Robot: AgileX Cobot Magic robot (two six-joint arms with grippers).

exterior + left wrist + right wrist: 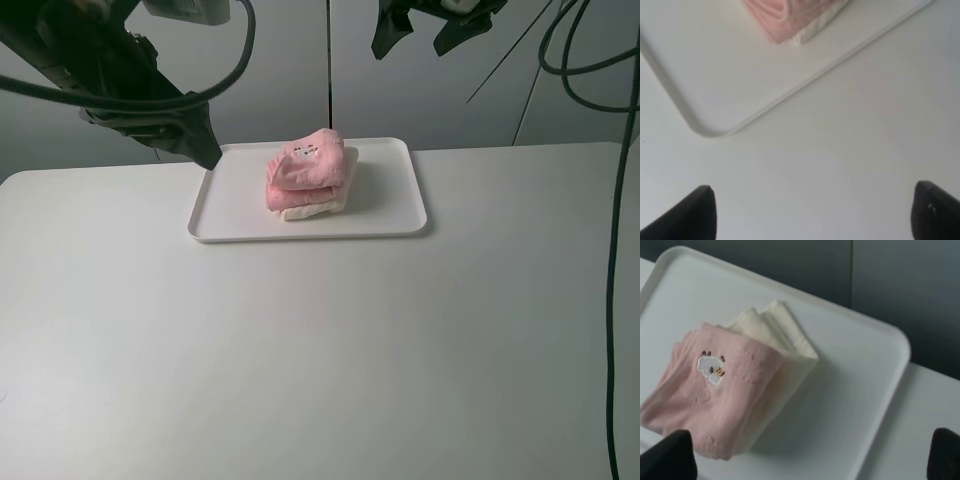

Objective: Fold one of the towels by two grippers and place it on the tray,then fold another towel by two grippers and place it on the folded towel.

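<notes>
Pink towel (308, 166) folded, stacked on the folded cream towel (316, 208), mid tray (400, 226) at the table's (320, 350) far edge. Left pincer (810, 210) released, empty, above the tray's near-left corner; right pincer (437, 28) released, empty, raised over the tray's far edge.

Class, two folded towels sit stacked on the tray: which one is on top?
The pink towel, showing a small printed motif, lies on top; the cream towel is underneath.

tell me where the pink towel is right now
In the exterior high view the pink towel lies folded on the cream towel, on the white tray toward its middle.
</notes>
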